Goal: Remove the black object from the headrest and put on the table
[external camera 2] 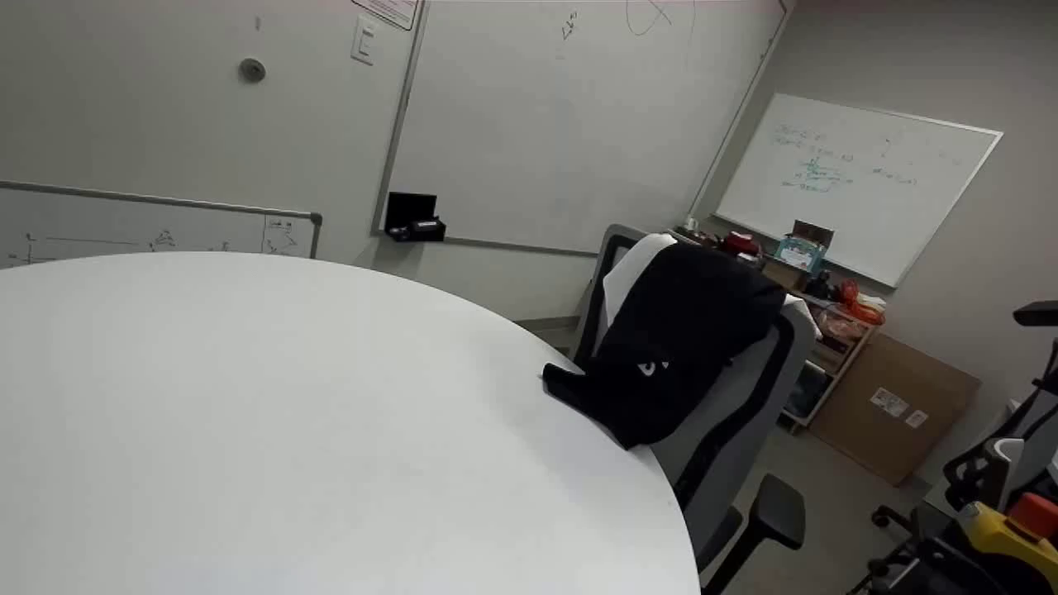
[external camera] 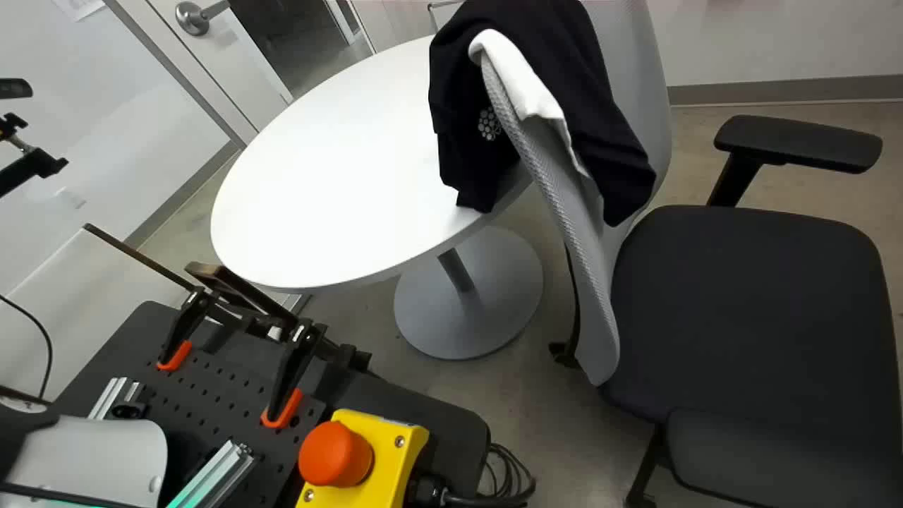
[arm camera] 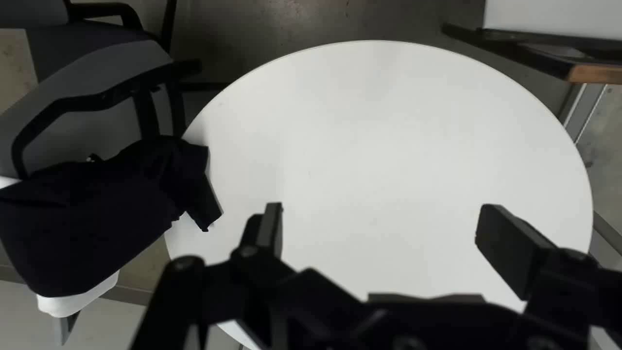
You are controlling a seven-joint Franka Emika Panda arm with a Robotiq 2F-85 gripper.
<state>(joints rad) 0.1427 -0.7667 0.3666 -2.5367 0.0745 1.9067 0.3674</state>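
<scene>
A black cloth garment [external camera: 557, 77] with a small pale print hangs over the top of the grey chair back [external camera: 582, 282]. It also shows in an exterior view [external camera 2: 694, 306] and at the left of the wrist view [arm camera: 97, 209]. Its lower end overlaps the rim of the round white table [external camera: 338, 183]; whether it touches the table I cannot tell. A white cloth [external camera: 518, 77] shows beneath the garment. In the wrist view my gripper [arm camera: 381, 206] is open and empty above the white table [arm camera: 379, 112], to the right of the garment. The gripper is outside both exterior views.
The chair's black armrest [external camera: 797, 141] and seat [external camera: 748, 303] stand beside the table. A yellow box with a red button [external camera: 388, 451] and orange-tipped clamps [external camera: 289, 374] sit on a black bench. A wood-edged board [arm camera: 593, 73] is near the table's far right in the wrist view.
</scene>
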